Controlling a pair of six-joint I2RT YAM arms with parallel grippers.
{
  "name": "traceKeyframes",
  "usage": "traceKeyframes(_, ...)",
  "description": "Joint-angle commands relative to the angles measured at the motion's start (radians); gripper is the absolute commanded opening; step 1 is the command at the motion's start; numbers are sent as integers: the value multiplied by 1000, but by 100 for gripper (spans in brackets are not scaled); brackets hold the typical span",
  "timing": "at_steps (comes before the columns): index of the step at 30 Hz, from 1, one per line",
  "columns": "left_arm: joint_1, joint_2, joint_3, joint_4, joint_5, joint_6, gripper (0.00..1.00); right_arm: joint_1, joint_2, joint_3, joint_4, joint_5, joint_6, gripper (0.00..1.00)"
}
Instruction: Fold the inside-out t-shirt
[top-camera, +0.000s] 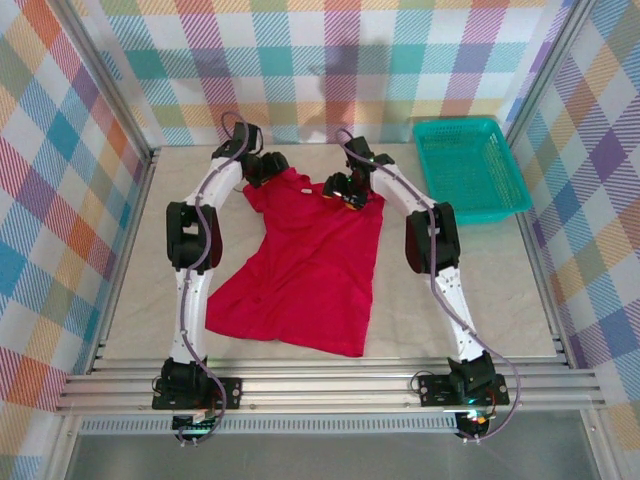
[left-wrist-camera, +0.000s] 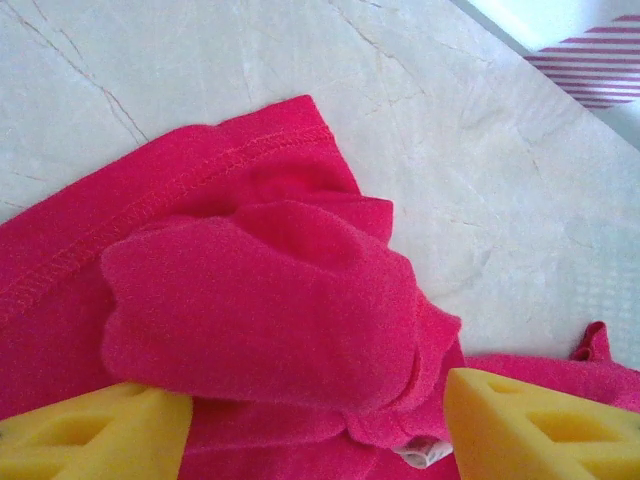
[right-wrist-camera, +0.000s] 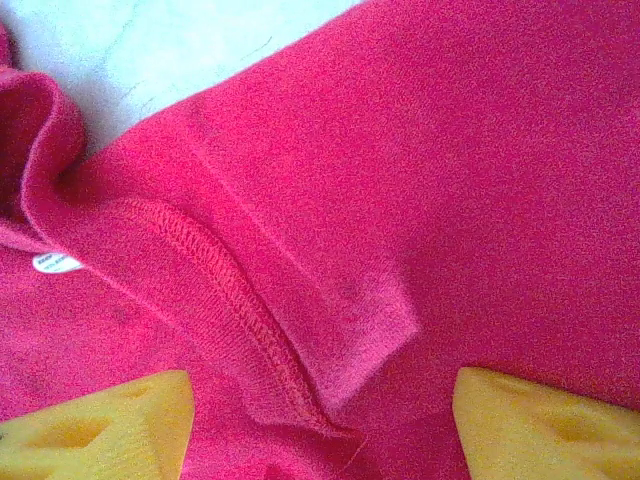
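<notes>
The red t-shirt (top-camera: 300, 270) lies spread on the pale table (top-camera: 480, 290) to the left of the teal basket (top-camera: 455, 121) and apart from it, its collar end level with the basket and its hem end nearer the arm bases than the basket is. Both arms reach to the collar end. The right gripper (top-camera: 345, 190) is over the shirt corner closer to the basket, the left gripper (top-camera: 268, 168) over the corner farther from the basket.

In the right wrist view the right gripper (right-wrist-camera: 320, 400) has its yellow fingers (right-wrist-camera: 110, 420) spread wide, with a stitched fold of the shirt between them and touching neither; the white neck tag (right-wrist-camera: 57, 263) shows at the left. In the left wrist view the left gripper (left-wrist-camera: 310, 400) has its fingers (left-wrist-camera: 530, 420) apart with a bunched lump of red cloth filling the gap; whether it pinches that lump I cannot tell
</notes>
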Motion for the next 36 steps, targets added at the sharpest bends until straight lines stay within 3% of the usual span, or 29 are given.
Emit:
traceKeyframes(1,17,-19,-13,66,5,-14,70,5,22,53,12,-10,26,68)
traceKeyframes(9,29,86,92,23,-8,14,65,7,72,114,13,11,26,49)
traceKeyframes(12,29,102,104,29,-23,17,64,7,93,146,2,13,22,51)
traceKeyframes(15,32,128,144,7,-21,17,65,8,107,169,-23,0,20,62)
traceKeyframes(18,33,147,154,12,-7,5,63,13,103,154,-19,6,19,63)
traceKeyframes(20,31,156,154,19,2,-6,50,15,108,146,-1,22,23,55)
traceKeyframes(24,33,148,154,8,-5,-2,16,14,121,181,-3,24,25,21)
traceKeyframes(26,33,130,154,-1,-27,10,0,14,117,197,-12,37,12,10)
traceKeyframes(29,35,93,163,-28,-59,34,0,10,103,248,-52,48,-17,0)
traceKeyframes(36,35,-59,169,-117,-138,99,0,3,-53,270,-102,109,-117,0)
